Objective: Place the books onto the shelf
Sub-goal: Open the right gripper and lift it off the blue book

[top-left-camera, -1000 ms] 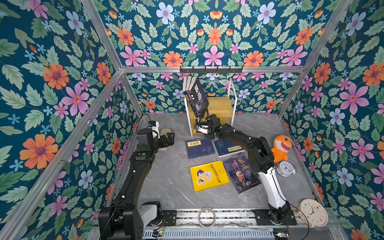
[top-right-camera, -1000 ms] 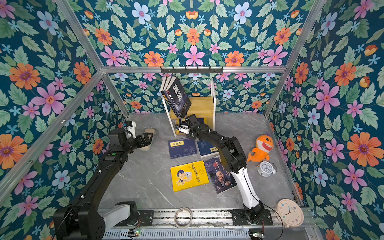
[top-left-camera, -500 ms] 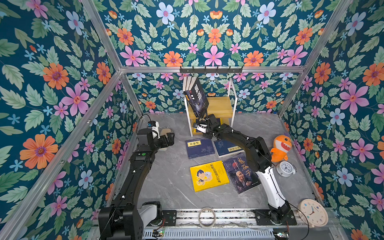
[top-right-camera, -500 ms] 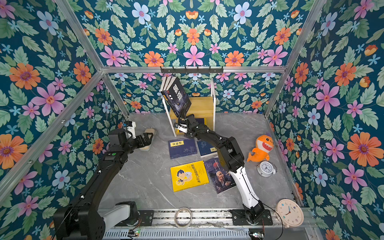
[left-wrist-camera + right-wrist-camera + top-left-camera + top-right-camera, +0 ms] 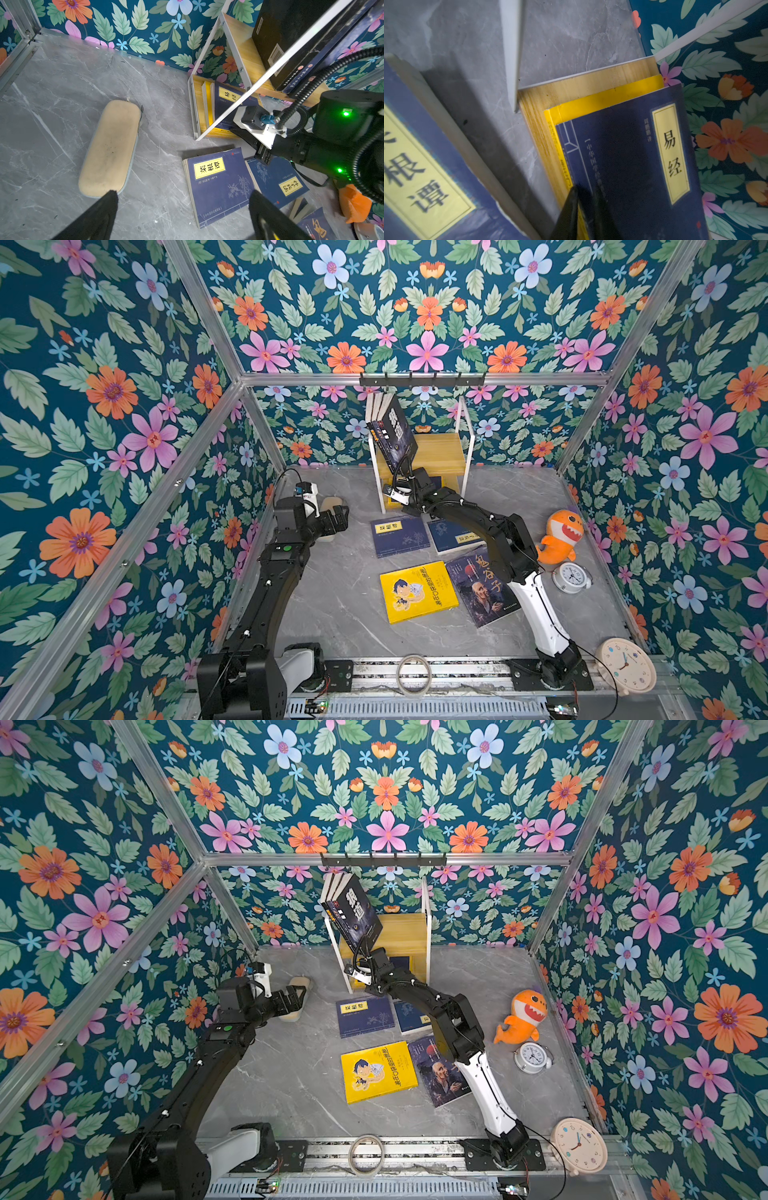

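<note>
The shelf (image 5: 440, 448) stands at the back wall, with dark books (image 5: 392, 431) leaning on its upper board. On its lower board (image 5: 571, 87) a navy book (image 5: 633, 155) lies on a yellow one (image 5: 602, 99). My right gripper (image 5: 584, 193) reaches into that lower tier (image 5: 419, 479). Its jaws are almost together over the navy cover's near corner, and nothing shows pinched between them. On the floor lie two navy books (image 5: 399, 535) (image 5: 453, 533), a yellow book (image 5: 417, 591) and a dark portrait book (image 5: 484, 587). My left gripper (image 5: 182, 194) hangs open and empty at the left (image 5: 338, 516).
A beige pad (image 5: 110, 147) lies under the left gripper. An orange shark plush (image 5: 561, 537), a small alarm clock (image 5: 571, 577) and a cream round clock (image 5: 625, 664) sit on the right. A tape ring (image 5: 413, 674) lies at the front rail. A black hook rail (image 5: 422, 379) hangs above the shelf.
My right gripper has edged slightly farther toward the shelf's lower tier and its jaws have narrowed. The left arm and the floor books have not moved.
</note>
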Robot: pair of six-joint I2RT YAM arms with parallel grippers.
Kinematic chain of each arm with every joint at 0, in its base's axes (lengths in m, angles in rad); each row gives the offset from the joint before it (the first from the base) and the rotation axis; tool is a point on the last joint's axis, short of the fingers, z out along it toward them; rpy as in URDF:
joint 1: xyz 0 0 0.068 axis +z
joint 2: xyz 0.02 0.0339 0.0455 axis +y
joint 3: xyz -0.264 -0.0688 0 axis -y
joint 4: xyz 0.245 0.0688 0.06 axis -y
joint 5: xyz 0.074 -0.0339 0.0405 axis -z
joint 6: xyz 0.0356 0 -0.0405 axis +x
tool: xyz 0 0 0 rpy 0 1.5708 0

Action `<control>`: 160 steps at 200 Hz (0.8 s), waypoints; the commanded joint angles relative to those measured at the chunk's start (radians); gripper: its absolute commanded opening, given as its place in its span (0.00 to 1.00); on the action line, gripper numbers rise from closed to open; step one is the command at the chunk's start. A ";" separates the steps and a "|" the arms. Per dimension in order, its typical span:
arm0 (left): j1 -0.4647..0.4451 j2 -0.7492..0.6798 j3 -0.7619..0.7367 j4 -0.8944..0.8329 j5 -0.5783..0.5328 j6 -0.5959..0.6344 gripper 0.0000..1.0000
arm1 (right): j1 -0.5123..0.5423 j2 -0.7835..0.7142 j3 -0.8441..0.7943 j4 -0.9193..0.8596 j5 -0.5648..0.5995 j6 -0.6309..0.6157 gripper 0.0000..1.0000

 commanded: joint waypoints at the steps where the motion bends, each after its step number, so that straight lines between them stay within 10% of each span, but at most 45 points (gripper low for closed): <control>1: 0.001 0.000 0.007 0.008 -0.008 0.014 1.00 | 0.001 0.000 0.010 -0.006 -0.005 0.008 0.13; 84: 0.004 0.016 0.001 0.012 0.003 0.004 1.00 | 0.003 -0.228 -0.234 0.029 -0.070 0.111 0.24; 160: 0.000 0.070 -0.081 0.100 0.134 -0.099 1.00 | 0.001 -0.535 -0.677 0.145 -0.190 0.726 0.34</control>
